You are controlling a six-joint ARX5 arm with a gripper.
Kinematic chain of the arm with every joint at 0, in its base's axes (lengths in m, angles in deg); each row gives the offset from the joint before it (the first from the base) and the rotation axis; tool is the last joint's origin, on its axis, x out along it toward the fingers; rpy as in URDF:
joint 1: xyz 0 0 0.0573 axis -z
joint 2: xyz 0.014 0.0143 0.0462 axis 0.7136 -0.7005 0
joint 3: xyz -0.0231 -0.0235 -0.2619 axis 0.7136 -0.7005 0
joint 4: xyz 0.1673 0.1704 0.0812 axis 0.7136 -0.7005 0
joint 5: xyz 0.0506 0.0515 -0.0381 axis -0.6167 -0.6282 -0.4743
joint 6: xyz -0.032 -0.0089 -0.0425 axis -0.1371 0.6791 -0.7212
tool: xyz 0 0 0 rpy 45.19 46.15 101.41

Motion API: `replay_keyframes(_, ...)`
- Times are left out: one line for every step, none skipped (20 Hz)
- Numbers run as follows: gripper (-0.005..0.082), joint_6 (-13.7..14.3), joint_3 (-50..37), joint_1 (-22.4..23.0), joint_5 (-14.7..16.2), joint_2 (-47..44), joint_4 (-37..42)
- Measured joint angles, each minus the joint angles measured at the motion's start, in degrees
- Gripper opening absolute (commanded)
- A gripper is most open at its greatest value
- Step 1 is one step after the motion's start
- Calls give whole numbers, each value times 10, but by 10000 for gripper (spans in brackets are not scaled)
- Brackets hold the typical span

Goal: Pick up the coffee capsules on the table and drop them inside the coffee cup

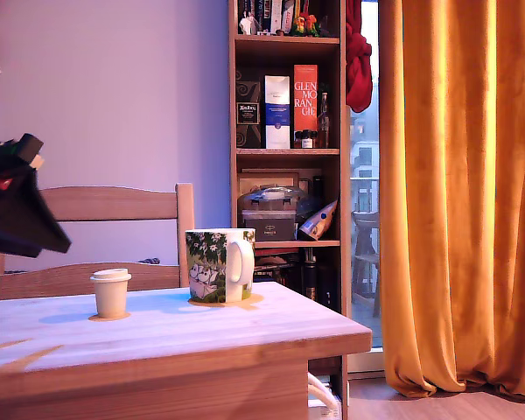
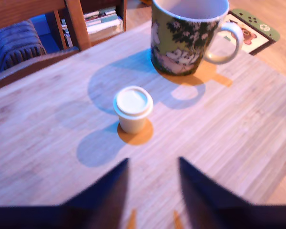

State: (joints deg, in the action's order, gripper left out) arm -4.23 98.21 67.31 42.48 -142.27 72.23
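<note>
A small cream-coloured coffee capsule (image 1: 111,293) (image 2: 132,107) with a wider rimmed top stands upright on the pale wooden table (image 1: 201,328) (image 2: 229,124). In the exterior view the coffee cup (image 1: 214,262) (image 2: 181,43) is to its right, a white mug printed with green foliage; it is upright, its handle towards the exterior view's right. My gripper (image 2: 153,160) hangs above the table, short of the capsule, its dark fingers spread open with nothing between them. The exterior view shows the gripper (image 1: 52,238) at the far left, higher than the capsule.
A wooden slat-back chair (image 1: 114,203) (image 2: 76,24) stands right behind the table, with a blue cushion (image 2: 14,43) on its seat. Beyond it are a tall bookshelf (image 1: 284,131) and an orange curtain (image 1: 459,192). The table's corner (image 1: 359,332) lies right of the cup.
</note>
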Motion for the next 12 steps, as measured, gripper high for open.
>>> replay_keyframes(657, 0, 0, 0, 0, 0, 2)
replay_keyframes(656, 0, 0, 0, -1, 0, 3)
replay_keyframes(656, 0, 0, 0, -2, 0, 3)
replay_keyframes(656, 0, 0, 0, -5, 0, 3)
replay_keyframes(656, 0, 0, 0, -6, 0, 5)
replay_keyframes(656, 0, 0, 0, -10, 0, 8)
replay_keyframes(656, 5, 0, 0, -11, 0, 14)
replay_keyframes(656, 5, 0, 0, -12, 0, 23)
replay_keyframes(656, 5, 0, 0, -12, 0, 31)
replay_keyframes(656, 14, 0, 0, -12, 0, 37)
replay_keyframes(656, 14, 0, 0, -12, -1, 46)
replay_keyframes(656, 37, 0, 0, -12, -5, 59)
